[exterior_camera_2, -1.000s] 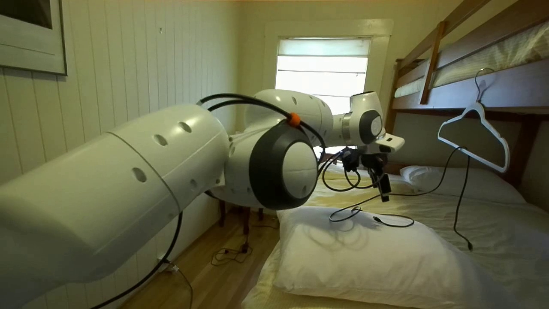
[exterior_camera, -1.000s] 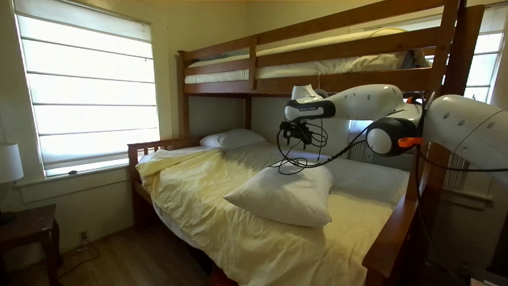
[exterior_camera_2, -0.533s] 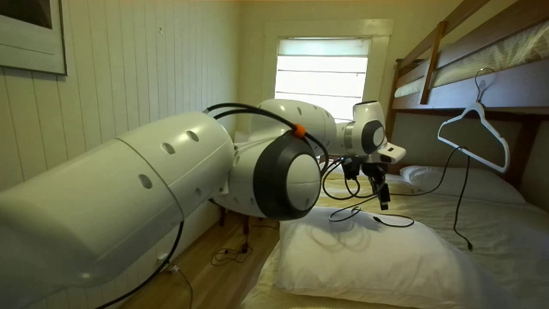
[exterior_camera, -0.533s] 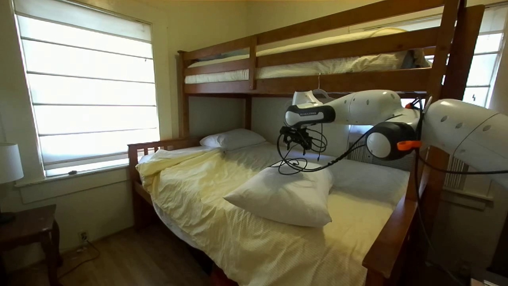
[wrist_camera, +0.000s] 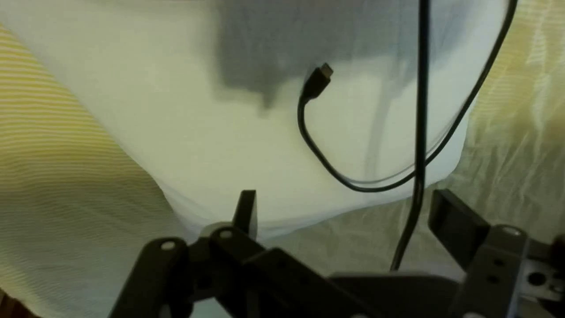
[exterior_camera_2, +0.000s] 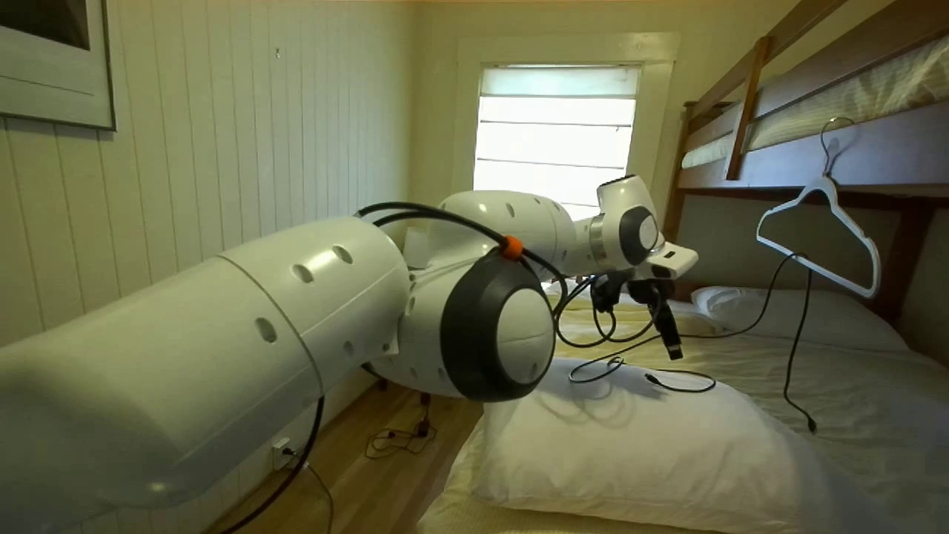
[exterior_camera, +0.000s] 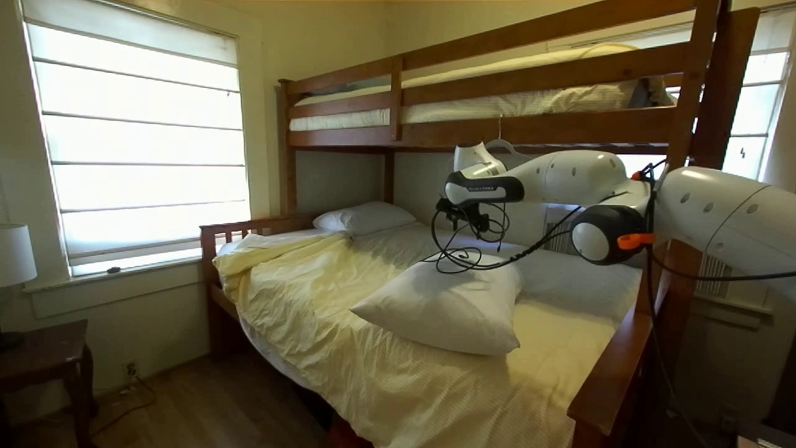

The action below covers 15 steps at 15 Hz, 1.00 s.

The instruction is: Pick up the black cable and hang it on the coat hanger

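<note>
- Step, by my reading: gathering the loose length of the black cable [wrist_camera: 370, 190] for hanging; the job is looking only partly done.
- Cable position: in an exterior view, loops are lying on the near white pillow [exterior_camera_2: 667, 452], and a strand is running right, draping over the lower bar of the coat hanger [exterior_camera_2: 834, 277], its end dangling.
- The fingers [wrist_camera: 459, 227] are standing wide apart, gripping nothing; in the wrist view a strand is passing between them, closer to the right one. Its depth I cannot tell.
- Technique: best to be centring that strand before closing, and leaving slack toward the hanger; a taut pull would likely be dragging the draped end off. Lifting slowly is advisable, loops possibly tangling.
- The arm [exterior_camera_2: 348, 278] is lying outstretched from near left toward far middle, crooked at its last joint, fingers pointing down and leaning slightly right, well apart from the hanger.
</note>
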Motion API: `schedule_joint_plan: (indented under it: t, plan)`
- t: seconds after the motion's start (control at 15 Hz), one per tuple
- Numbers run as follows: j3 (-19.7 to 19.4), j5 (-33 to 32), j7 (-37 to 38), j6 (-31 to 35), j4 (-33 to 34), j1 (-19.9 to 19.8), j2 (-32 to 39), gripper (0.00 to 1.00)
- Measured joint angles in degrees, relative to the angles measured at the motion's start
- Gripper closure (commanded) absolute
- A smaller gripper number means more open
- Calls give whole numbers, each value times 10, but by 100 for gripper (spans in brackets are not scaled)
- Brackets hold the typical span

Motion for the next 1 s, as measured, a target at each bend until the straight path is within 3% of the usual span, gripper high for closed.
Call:
schedule_joint_plan:
  t: [0.13,0.2,0.27,0.47,1.0]
  plan:
    - [-20,-39,40,16,0,13,12,0]
    - [-27,-53,56,17,0,19,18,6]
    - [-31,-63,66,17,0,23,23,27]
    - [-34,-75,78,17,0,25,30,38]
    - [-35,-77,90,13,1,3,17,95]
